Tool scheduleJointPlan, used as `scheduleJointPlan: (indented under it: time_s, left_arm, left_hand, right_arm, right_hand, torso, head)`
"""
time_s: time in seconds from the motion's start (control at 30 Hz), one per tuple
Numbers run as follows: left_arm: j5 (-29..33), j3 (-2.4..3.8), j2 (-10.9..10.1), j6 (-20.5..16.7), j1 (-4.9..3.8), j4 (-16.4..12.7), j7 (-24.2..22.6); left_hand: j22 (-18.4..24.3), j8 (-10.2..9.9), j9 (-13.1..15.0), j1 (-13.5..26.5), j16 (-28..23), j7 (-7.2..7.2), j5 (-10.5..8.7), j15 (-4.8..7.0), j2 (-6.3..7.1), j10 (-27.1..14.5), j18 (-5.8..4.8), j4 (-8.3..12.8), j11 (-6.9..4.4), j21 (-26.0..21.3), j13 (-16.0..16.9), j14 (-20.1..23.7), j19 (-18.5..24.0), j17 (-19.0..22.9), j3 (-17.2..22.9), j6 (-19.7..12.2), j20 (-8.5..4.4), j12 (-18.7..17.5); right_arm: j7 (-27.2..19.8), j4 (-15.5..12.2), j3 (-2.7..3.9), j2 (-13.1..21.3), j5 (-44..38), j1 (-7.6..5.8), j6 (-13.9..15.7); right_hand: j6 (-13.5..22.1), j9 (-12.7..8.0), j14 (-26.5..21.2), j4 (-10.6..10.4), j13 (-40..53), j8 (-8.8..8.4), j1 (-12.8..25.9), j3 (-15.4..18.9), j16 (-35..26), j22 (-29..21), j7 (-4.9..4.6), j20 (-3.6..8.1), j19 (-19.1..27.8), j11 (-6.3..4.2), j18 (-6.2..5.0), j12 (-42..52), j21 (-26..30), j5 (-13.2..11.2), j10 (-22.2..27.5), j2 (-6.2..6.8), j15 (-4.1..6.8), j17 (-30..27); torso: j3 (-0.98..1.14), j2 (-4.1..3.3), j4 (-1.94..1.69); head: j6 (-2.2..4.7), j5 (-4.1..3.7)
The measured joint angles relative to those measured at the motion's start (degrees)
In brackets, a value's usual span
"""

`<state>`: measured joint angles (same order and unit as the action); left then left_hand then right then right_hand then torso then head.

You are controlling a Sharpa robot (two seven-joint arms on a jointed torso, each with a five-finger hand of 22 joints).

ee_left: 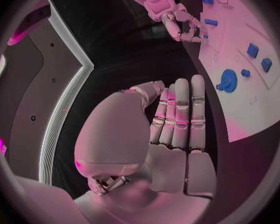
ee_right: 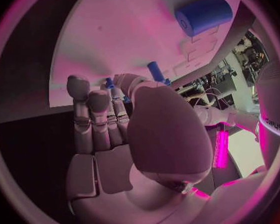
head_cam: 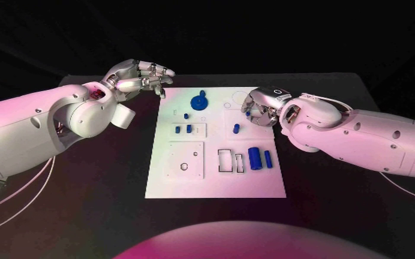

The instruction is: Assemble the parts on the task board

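The white task board (head_cam: 216, 178) lies in the middle of the black table. On it are a blue gear-like part (head_cam: 200, 101) at the far side, small blue pegs (head_cam: 183, 129) on a raised plate, one peg (head_cam: 236, 128) mid-board, and a blue cylinder (head_cam: 255, 157) beside a thin blue bar (head_cam: 268, 159). My left hand (head_cam: 138, 79) hovers off the board's far left corner, fingers side by side (ee_left: 180, 114), holding nothing. My right hand (head_cam: 259, 106) hangs over the board's far right part, just beyond the single peg (ee_right: 155, 70). I see a small blue peg between its fingertips.
Empty rectangular slots (head_cam: 232, 160) and a square plate with a hole (head_cam: 185, 160) sit on the board's near half. A ring-shaped recess (head_cam: 240, 97) lies by the right hand. Black table (head_cam: 104, 175) surrounds the board on all sides.
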<state>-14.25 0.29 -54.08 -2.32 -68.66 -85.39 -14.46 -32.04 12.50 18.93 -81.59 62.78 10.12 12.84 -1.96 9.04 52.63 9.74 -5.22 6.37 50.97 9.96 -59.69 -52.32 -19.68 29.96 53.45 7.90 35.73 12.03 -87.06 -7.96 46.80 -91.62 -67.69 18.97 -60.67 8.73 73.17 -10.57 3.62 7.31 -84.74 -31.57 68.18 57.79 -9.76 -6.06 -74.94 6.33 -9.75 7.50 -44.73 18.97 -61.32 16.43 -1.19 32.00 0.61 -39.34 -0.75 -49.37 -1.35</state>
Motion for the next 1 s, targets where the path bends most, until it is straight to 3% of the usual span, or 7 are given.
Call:
scheduleJointPlan:
  time_s: [0.07, 0.23, 0.3, 0.43, 0.5, 0.83, 1.0]
  left_arm:
    - [-0.02, 0.00, 0.00, 0.02, 0.00, 0.00, 0.02]
    - [-0.04, 0.00, -0.02, 0.04, 0.01, -0.02, 0.07]
    - [-0.05, 0.00, -0.03, 0.05, 0.01, -0.03, 0.08]
    - [-0.07, 0.00, -0.04, 0.07, 0.01, -0.03, 0.11]
    - [-0.08, 0.00, -0.05, 0.08, 0.02, -0.04, 0.12]
    - [-0.11, 0.00, -0.10, 0.13, 0.02, -0.04, 0.24]
    - [-0.13, 0.00, -0.11, 0.17, 0.02, -0.04, 0.31]
  left_hand:
    - [0.00, 0.00, 0.00, 0.00, 0.00, 0.00, 0.00, 0.00, 0.00, 0.00, 0.00, 0.00, 0.00, 0.00, 0.00, 0.00, 0.00, 0.00, 0.00, 0.00, 0.00, 0.00]
    - [0.00, 0.00, 0.00, 0.00, 0.00, 0.00, 0.00, 0.00, 0.00, 0.00, 0.00, 0.00, 0.00, 0.00, 0.00, 0.00, 0.00, 0.00, 0.00, 0.00, 0.00, 0.00]
    - [0.00, 0.00, 0.00, 0.00, 0.00, 0.00, 0.00, 0.00, 0.00, 0.00, 0.00, 0.00, 0.00, 0.00, 0.00, 0.00, 0.00, 0.01, 0.00, 0.00, 0.00, 0.00]
    - [0.00, 0.00, 0.00, 0.00, 0.00, 0.00, 0.00, 0.00, 0.00, 0.00, 0.00, 0.00, 0.00, 0.00, 0.00, 0.00, 0.00, 0.01, 0.00, 0.00, 0.00, 0.00]
    - [0.00, 0.00, 0.00, 0.00, 0.00, 0.00, 0.00, 0.00, 0.00, 0.00, 0.00, 0.00, 0.00, 0.00, 0.00, 0.00, 0.00, 0.01, 0.00, 0.00, 0.00, 0.00]
    - [0.01, 0.00, 0.04, 0.00, -0.22, 0.12, 0.00, 0.00, 0.00, 0.00, 0.00, 0.00, 0.00, 0.00, -0.01, 0.00, 0.00, -0.02, 0.00, -0.12, 0.00, 0.00]
    - [0.01, 0.00, 0.10, 0.00, -0.23, 0.21, 0.00, 0.00, 0.00, 0.00, 0.00, 0.00, 0.00, 0.00, -0.01, 0.00, 0.00, -0.09, 0.00, -0.21, 0.00, 0.00]
  right_arm:
    - [0.05, 0.09, 0.01, -0.12, 0.00, 0.05, 0.05]
    - [0.31, 0.38, 0.07, -0.28, -0.09, 0.12, 0.46]
    - [0.53, 0.44, 0.07, -0.32, -0.18, 0.14, 0.60]
    - [1.07, 0.53, 0.07, -0.42, -0.67, 0.19, 0.84]
    - [1.24, 0.53, 0.07, -0.48, -1.03, 0.23, 0.88]
    - [2.14, 0.33, 0.06, -0.53, -3.60, 0.39, 0.86]
    - [2.53, 0.28, 0.04, -0.43, -4.53, 0.42, 0.83]
  right_hand:
    - [-0.02, 0.15, 0.58, 0.80, 0.02, 0.26, 0.44, -0.80, 0.55, 1.00, 0.02, 0.11, -0.55, 0.01, 0.88, -0.24, -1.50, 0.00, -0.45, -0.44, 0.10, 1.12]
    - [-0.86, 0.70, 1.81, 2.70, 0.24, 1.44, 1.12, -3.83, 2.10, 4.53, 0.42, 0.22, -1.83, -0.51, 0.92, -0.34, -6.19, 0.00, -3.09, -1.12, 0.72, 4.48]
    - [-1.49, 1.00, 2.77, 3.55, 0.25, 2.02, 1.69, -4.68, 2.88, 6.02, 0.68, 0.26, -2.65, -0.72, 1.81, -0.48, -8.16, 0.00, -4.22, -1.17, 0.88, 6.32]
    - [-2.06, 1.82, 4.22, 5.05, 0.55, 3.44, 2.57, -6.18, 4.84, 9.02, 1.24, 0.63, -3.47, -0.52, 1.81, -0.61, -12.07, -0.03, -5.65, -1.33, 1.44, 11.09]
    - [-2.28, 2.19, 4.39, 5.89, 0.73, 3.83, 2.58, -6.45, 5.24, 9.84, 1.45, 0.92, -3.75, -0.30, 2.68, -0.45, -13.11, -0.04, -5.87, -1.33, 1.60, 12.23]
    - [-2.28, 3.09, 4.86, 8.16, 1.21, 4.64, 3.41, -6.69, 5.62, 11.28, 1.46, 1.14, -3.98, -0.21, 2.69, -0.43, -14.64, -0.26, -6.37, -0.96, 1.72, 13.58]
    - [-1.01, 3.37, 4.63, 8.64, 1.36, 4.64, 4.56, -6.37, 5.62, 11.16, 0.83, 0.71, -3.54, -0.99, 2.69, -1.77, -14.35, -0.25, -7.40, -0.25, 1.48, 13.41]
  torso:
    - [0.01, 0.00, -0.01]
    - [0.01, 0.00, -0.01]
    - [0.02, 0.01, 0.01]
    - [0.02, 0.02, 0.02]
    - [0.03, 0.04, 0.02]
    - [0.04, 0.07, 0.05]
    - [0.04, 0.08, 0.08]
  head:
    - [-0.04, 0.02]
    - [-0.14, 0.09]
    - [-0.19, 0.10]
    - [-0.23, 0.14]
    - [-0.28, 0.14]
    - [-0.43, 0.12]
    - [-0.44, 0.05]
